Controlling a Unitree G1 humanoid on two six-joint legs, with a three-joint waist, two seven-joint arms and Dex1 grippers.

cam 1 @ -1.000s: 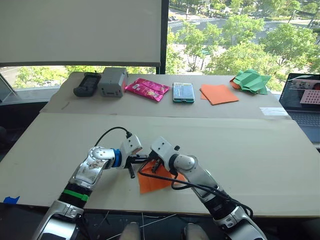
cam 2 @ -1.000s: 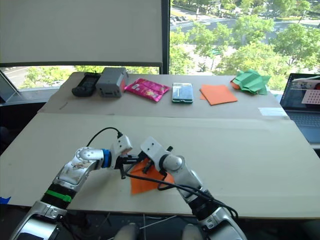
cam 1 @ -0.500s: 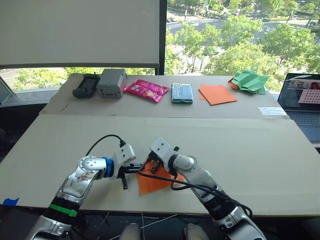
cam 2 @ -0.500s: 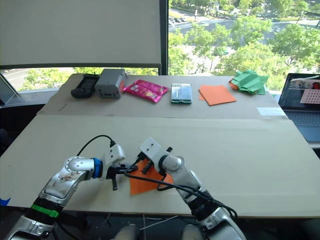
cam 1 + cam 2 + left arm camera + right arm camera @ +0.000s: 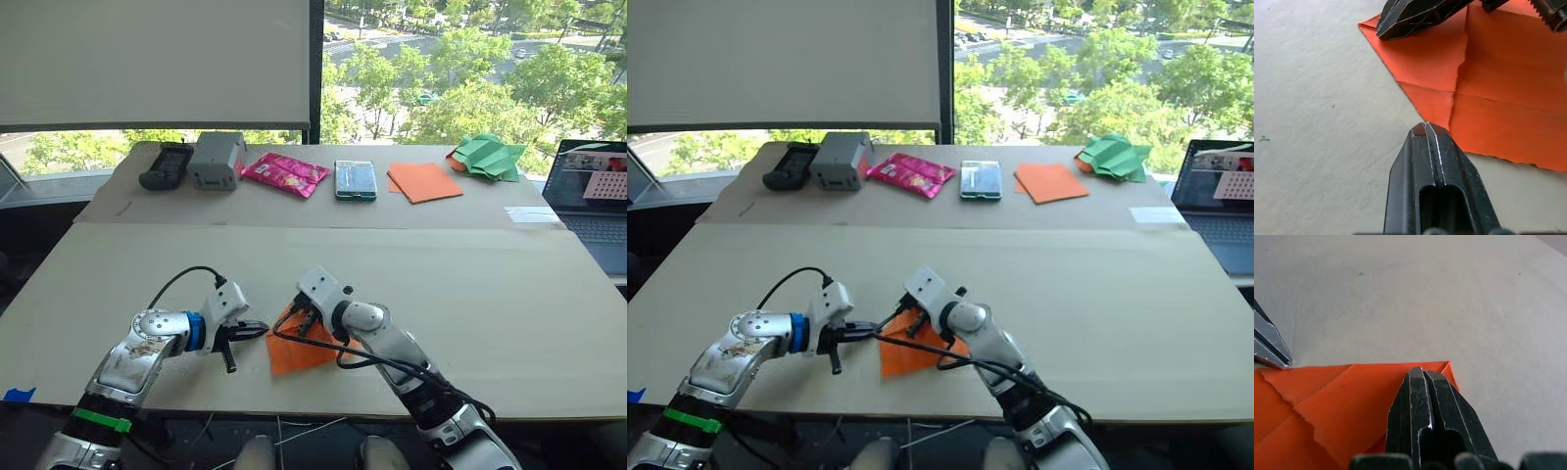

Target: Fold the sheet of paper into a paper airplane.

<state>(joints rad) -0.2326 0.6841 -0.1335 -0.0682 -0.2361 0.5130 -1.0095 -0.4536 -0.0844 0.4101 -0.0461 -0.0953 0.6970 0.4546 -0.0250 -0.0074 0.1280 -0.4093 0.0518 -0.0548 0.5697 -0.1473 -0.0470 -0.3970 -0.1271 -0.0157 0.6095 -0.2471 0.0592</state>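
The bench (image 5: 509, 294) is carrying one creased sheet of paper (image 5: 299, 354) near its front edge. The right gripper (image 5: 302, 321), jaws pressed together, is sitting over the sheet's far corner, farther away than the left gripper (image 5: 238, 345), also pressed together, pointing at the sheet's left edge.

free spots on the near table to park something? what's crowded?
Near table: bare right of the sheet of paper out to the laptop, and bare left of the left gripper. Crowded: the back table's row, from black device to green paper shape.
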